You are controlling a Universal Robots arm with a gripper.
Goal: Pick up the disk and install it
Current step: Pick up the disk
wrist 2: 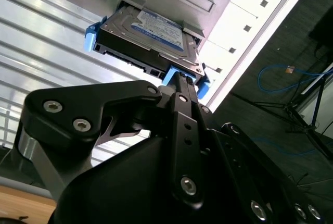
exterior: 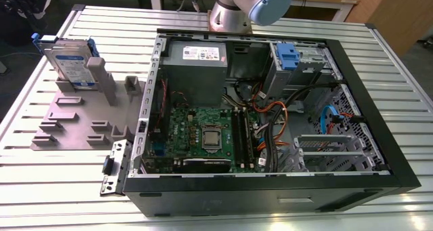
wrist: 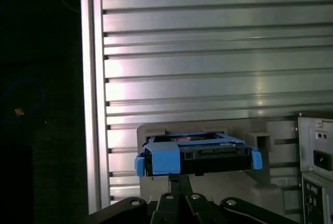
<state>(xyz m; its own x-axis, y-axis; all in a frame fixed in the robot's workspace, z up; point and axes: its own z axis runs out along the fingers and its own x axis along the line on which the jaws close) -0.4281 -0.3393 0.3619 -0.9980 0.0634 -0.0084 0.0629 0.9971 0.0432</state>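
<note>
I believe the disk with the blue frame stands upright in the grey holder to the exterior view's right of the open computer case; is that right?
Not quite: the exterior view shows the disk upright in the grey holder to the left of the open computer case, not the right.

You had the disk standing on edge in the holder by the table's far corner at the exterior view's left; the computer case lay just beside the holder, toward that view's right, the arm behind it.
</note>
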